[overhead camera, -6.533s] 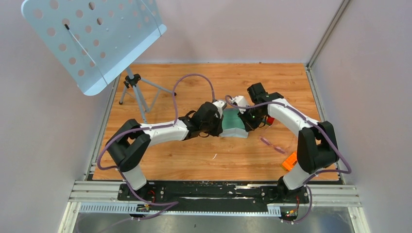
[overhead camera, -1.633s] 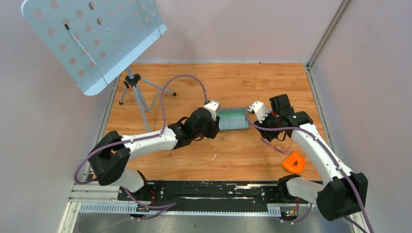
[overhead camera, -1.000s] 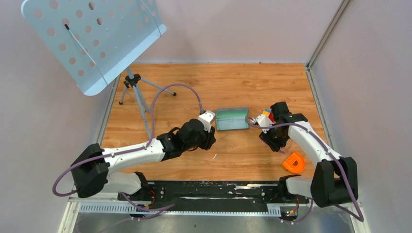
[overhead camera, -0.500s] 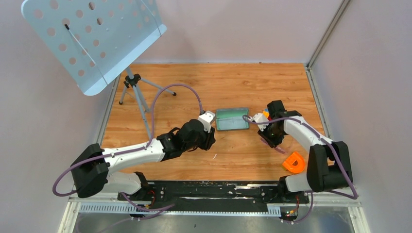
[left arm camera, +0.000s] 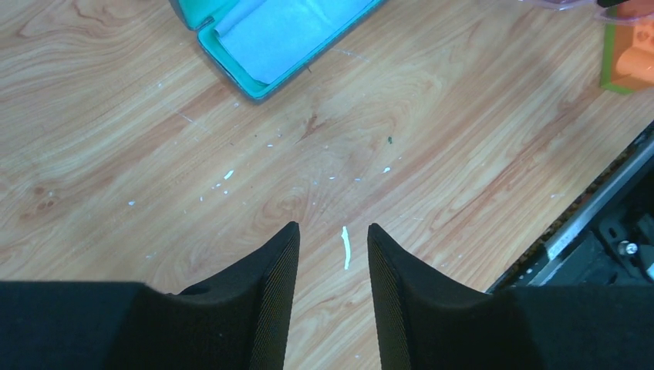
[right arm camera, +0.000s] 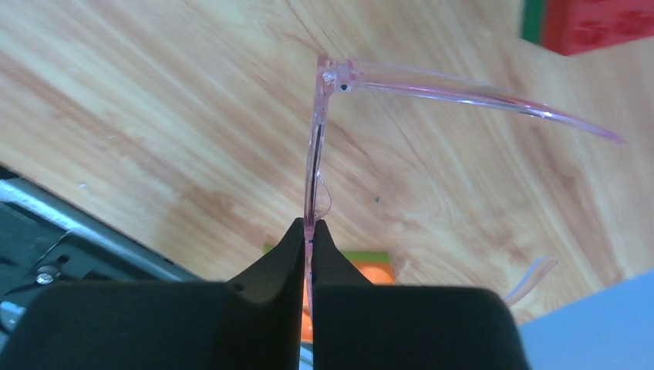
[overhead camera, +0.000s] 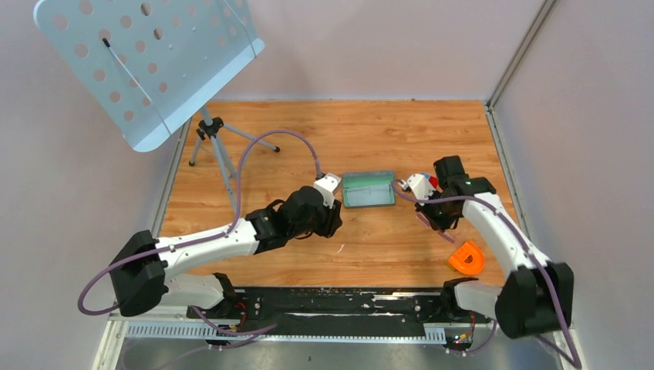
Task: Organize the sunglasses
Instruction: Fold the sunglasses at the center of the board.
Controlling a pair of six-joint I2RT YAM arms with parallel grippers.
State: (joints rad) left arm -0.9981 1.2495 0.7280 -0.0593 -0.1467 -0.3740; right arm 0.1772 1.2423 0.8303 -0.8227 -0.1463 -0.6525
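Note:
The sunglasses (right arm camera: 318,146) have a translucent pink frame with slim arms. My right gripper (right arm camera: 308,225) is shut on the front of the frame, seen edge-on; one arm sticks out to the right. In the top view the right gripper (overhead camera: 434,218) holds them just right of the open teal case (overhead camera: 368,189), and part of the sunglasses (overhead camera: 446,236) shows below it. The case (left arm camera: 231,46) has a teal inside with a pale blue cloth (left arm camera: 285,31) in it. My left gripper (left arm camera: 332,231) is open and empty over bare wood, below and left of the case.
An orange block (overhead camera: 466,258) lies near the front right. A red and green block (right arm camera: 594,23) sits beside the glasses. A music stand on a tripod (overhead camera: 212,139) is at the back left. Grey walls close in the table.
My right gripper has closed on the sunglasses and lifted them slightly to the right. The left arm has moved up and to the side, and its gripper has opened.

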